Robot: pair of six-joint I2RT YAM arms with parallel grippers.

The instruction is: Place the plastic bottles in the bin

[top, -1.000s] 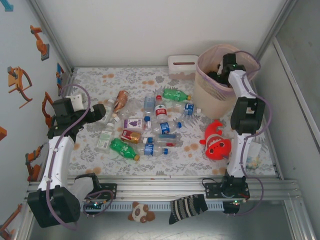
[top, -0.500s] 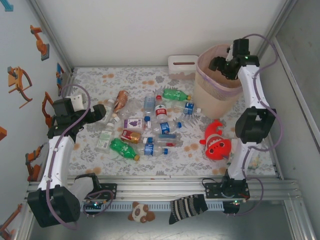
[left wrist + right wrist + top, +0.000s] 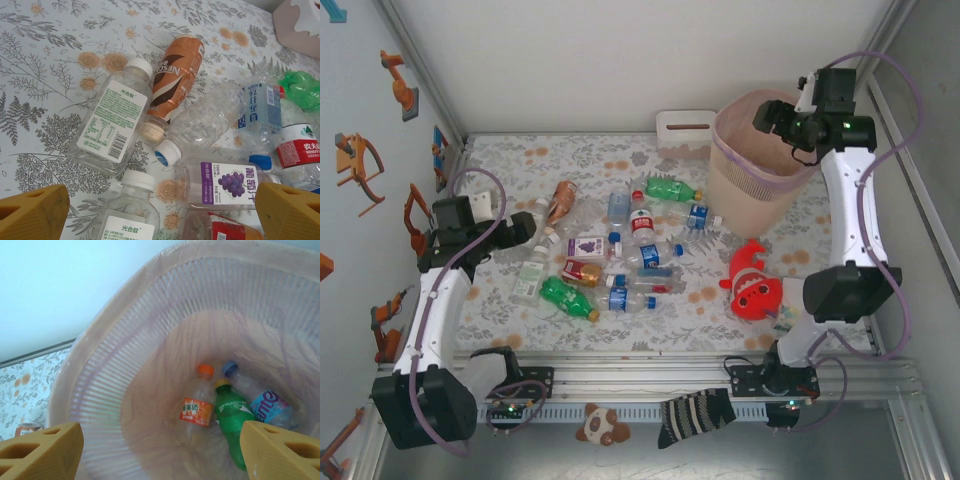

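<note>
Brown bottle [image 3: 176, 75] lies flat, long axis near-vertical in left wrist view, cap nearest. Three bottles [image 3: 231, 421] in bin [image 3: 125, 340] lean caps-up, apparently. Left gripper [image 3: 160, 215], right gripper [image 3: 160, 450]: jaws wide, empty.

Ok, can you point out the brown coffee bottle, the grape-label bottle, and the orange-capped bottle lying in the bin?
brown coffee bottle [image 3: 175, 80], left wrist view, on the middle of its brown wrap.
grape-label bottle [image 3: 227, 182], left wrist view, on its purple and white label.
orange-capped bottle [image 3: 195, 412], right wrist view, on its orange label.
</note>
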